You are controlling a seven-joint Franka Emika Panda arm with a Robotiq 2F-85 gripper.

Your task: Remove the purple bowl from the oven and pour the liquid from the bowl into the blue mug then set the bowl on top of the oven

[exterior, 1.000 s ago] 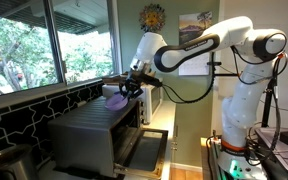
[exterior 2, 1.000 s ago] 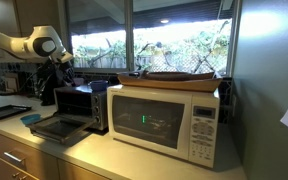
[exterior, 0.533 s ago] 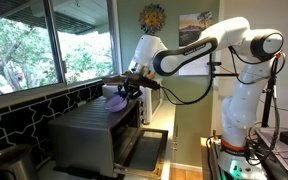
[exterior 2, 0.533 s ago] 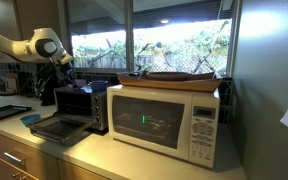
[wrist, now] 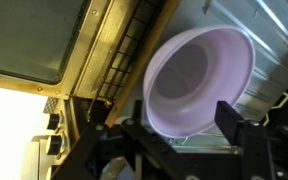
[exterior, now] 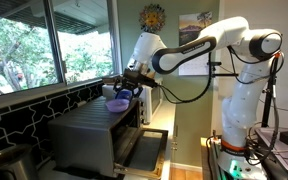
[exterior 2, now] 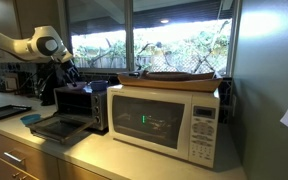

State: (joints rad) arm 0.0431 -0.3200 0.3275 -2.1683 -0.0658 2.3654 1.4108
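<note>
Starting at the left of an exterior view, the oven (exterior: 84,135) stands along the window wall with its drop-down door (exterior: 144,150) lying open, so the dark cavity is free to reach into. On its flat top, close to the front edge, sits the purple bowl (exterior: 115,103), upright. This is the place that the task names for the last step, so I judge the work to be at its end or very near it. Just right of the bowl and a little above it hangs the gripper (exterior: 127,90), and the white arm (exterior: 209,45) stretches from there to its base at the right. It reaches sideways over the oven because the base stands well apart from it. In the wrist view the open front of the oven is at the left, and to the right the bowl (wrist: 199,80) rests on the ridged steel top (wrist: 274,30). I see no liquid inside it. The fingers (wrist: 229,118) are spread wide, one on each side of the near rim, and they do not seem to press on it, so the grip is released. A lift straight up looks wise, so that no finger hooks the rim and drags the light bowl over the edge.
</note>
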